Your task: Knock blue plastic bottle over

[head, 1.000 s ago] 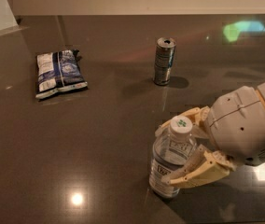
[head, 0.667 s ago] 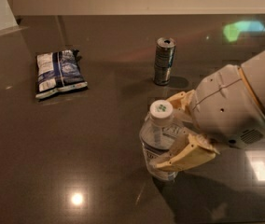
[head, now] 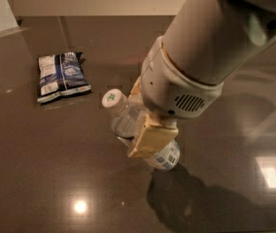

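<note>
Unreadable green mark on bottle cap (head: 112, 100), beside end effector (head: 145, 125).

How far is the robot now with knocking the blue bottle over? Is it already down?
Nearly done. Done so far: the small clear bluish plastic bottle with a white cap leans steeply, cap toward the blue-and-white snack bag. In hand: the cream gripper sits against the bottle's middle. Left: the bottle seems not yet flat on the dark table, so now let it go.

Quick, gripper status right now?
Gripper: against the tilted blue plastic bottle, mid-table; open or closed cannot be told.
</note>
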### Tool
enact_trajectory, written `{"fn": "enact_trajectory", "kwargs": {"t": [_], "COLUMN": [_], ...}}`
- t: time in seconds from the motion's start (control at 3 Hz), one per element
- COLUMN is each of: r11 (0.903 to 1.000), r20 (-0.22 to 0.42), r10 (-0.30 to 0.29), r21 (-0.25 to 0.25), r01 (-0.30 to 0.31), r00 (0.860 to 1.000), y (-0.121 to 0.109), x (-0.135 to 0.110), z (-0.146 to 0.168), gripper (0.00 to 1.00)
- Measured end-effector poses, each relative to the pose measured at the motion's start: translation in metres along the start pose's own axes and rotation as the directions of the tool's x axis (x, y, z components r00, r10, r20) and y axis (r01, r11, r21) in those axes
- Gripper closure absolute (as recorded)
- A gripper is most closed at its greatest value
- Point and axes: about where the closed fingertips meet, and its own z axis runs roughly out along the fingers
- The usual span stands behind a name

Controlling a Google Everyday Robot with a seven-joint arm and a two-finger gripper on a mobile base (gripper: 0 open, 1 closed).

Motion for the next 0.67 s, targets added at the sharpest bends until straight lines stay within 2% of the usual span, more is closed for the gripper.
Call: {"fn": "enact_trajectory", "kwargs": {"t": [0.33, 0.67], "r11": [0.9988, 0.998], "r20": [-0.184, -0.345], "r10": [0.027, 0.05], "r21": [-0.036, -0.019], "r01": [-0.034, -0.061], "r00": [0.983, 0.937], "y": [-0.013, -0.035], "x": [0.024, 0.062], "z": [0.009, 0.009], "gripper": [1.0, 1.0]}}
